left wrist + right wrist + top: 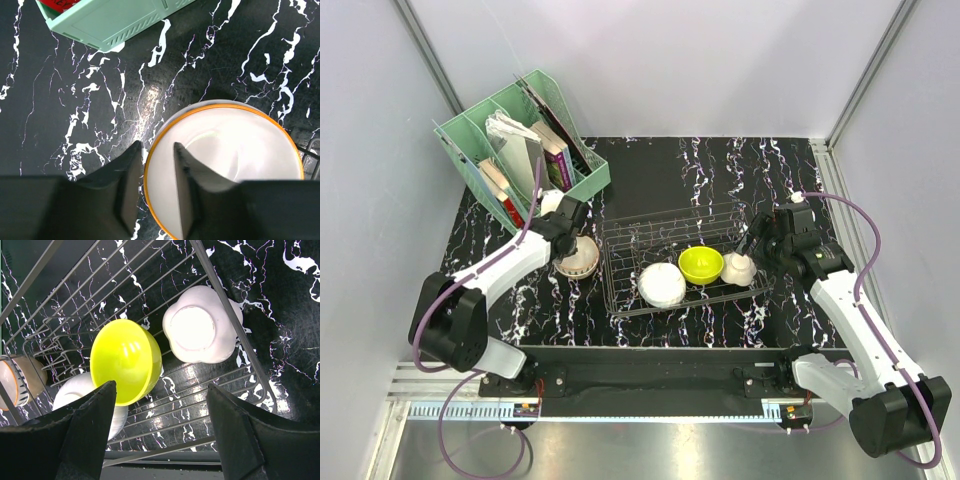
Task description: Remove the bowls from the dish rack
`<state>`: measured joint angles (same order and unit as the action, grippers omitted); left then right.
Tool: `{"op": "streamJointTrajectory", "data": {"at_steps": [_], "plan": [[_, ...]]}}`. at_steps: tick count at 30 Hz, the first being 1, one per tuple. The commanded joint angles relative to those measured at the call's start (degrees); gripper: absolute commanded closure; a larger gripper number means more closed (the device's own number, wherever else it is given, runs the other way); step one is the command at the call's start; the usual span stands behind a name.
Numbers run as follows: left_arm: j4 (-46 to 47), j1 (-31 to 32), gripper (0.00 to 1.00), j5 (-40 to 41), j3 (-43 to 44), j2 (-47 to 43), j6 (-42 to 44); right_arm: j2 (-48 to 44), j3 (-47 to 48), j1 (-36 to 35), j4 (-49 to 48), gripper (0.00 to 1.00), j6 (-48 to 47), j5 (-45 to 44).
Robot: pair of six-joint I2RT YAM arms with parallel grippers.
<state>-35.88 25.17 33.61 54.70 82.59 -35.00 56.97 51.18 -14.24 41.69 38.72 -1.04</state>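
Note:
The wire dish rack (pixel 630 240) stands mid-table. In it lie a white bowl (pixel 662 284), a yellow-green bowl (pixel 701 264) and a white scalloped bowl (pixel 738 268) at its right end. A tan bowl with an orange rim (pixel 579 259) sits on the table left of the rack. My left gripper (pixel 157 172) straddles that bowl's rim (pixel 150 165), one finger outside, one inside, with a gap beside the rim. Above the rack's right end, my right gripper (pixel 160 425) stands wide open and empty, over the yellow-green bowl (pixel 127 360) and the scalloped bowl (pixel 197 332).
A mint-green file organiser (pixel 470 150) holding books stands at the back left, close behind the left gripper; its corner (pixel 110 20) shows in the left wrist view. White walls enclose the black marbled table (pixel 660 170).

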Motion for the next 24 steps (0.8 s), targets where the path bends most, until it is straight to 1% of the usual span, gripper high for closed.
{"op": "streamJointTrajectory", "data": {"at_steps": [1, 5, 7, 9, 10, 11, 12, 15, 18, 19, 20, 21, 22, 23, 24], "plan": [[1.8, -0.1, 0.62, 1.4, 0.5, -3.0, -0.9, -0.2, 0.0, 0.2, -0.5, 0.19, -0.7, -1.2], [0.3, -0.2, 0.61, 2.5, 0.7, -4.0, -0.3, -0.1, 0.1, 0.2, -0.6, 0.19, -0.7, -1.2], [-0.9, -0.2, 0.55, 3.2, 1.8, -5.4, -0.5, 0.0, 0.2, 0.2, -0.7, 0.19, -0.7, -1.1], [-3.5, -0.1, 0.52, 4.5, 2.7, -7.3, -1.2, 0.0, 0.3, 0.2, -0.6, 0.19, -1.0, -1.3], [-3.9, -0.2, 0.48, 4.7, 3.6, -8.7, -1.2, -0.2, 0.3, 0.2, -0.6, 0.19, -1.1, -1.5], [-4.7, 0.1, 0.47, 5.2, 3.9, -11.8, -0.9, -0.3, 0.2, 0.2, -0.6, 0.19, -1.2, -1.6], [-4.9, 0.3, 0.45, 5.2, 4.4, -13.1, 0.1, -0.5, 0.4, 0.2, -0.6, 0.19, -1.4, -1.8], [-4.9, 1.5, 0.38, 3.0, 5.9, -18.2, 3.2, -1.2, 1.3, 0.2, -0.7, 0.19, -1.7, -1.8], [-4.9, 3.4, 0.38, -2.6, 7.6, -18.6, 6.1, -1.3, 3.0, 0.1, -0.7, 0.19, -2.5, -1.7], [-4.9, 5.1, 0.38, -5.1, 8.5, -18.2, 6.2, -1.1, 3.3, 0.2, -0.7, 0.19, -2.7, -1.5], [-4.6, 6.5, 0.37, -5.9, 8.9, -17.6, 6.5, -0.8, 3.6, 0.2, -0.7, 0.19, -3.0, -1.3], [-4.5, 8.4, 0.37, -5.8, 9.4, -15.8, 7.7, -0.6, 4.0, 0.1, -0.6, 0.20, -2.9, -1.2], [-4.5, 12.8, 0.37, -3.8, 10.6, -14.4, 8.2, -0.2, 4.0, 0.2, -0.7, 0.20, -2.9, -0.6], [-4.5, 15.1, 0.37, -3.1, 11.3, -13.0, 8.9, 0.1, 4.1, 0.2, -0.7, 0.20, -2.9, 0.7], [-4.4, 17.3, 0.36, -2.8, 12.2, -9.6, 11.0, 0.2, 4.0, 0.2, -0.7, 0.20, -2.8, 0.8]]}}
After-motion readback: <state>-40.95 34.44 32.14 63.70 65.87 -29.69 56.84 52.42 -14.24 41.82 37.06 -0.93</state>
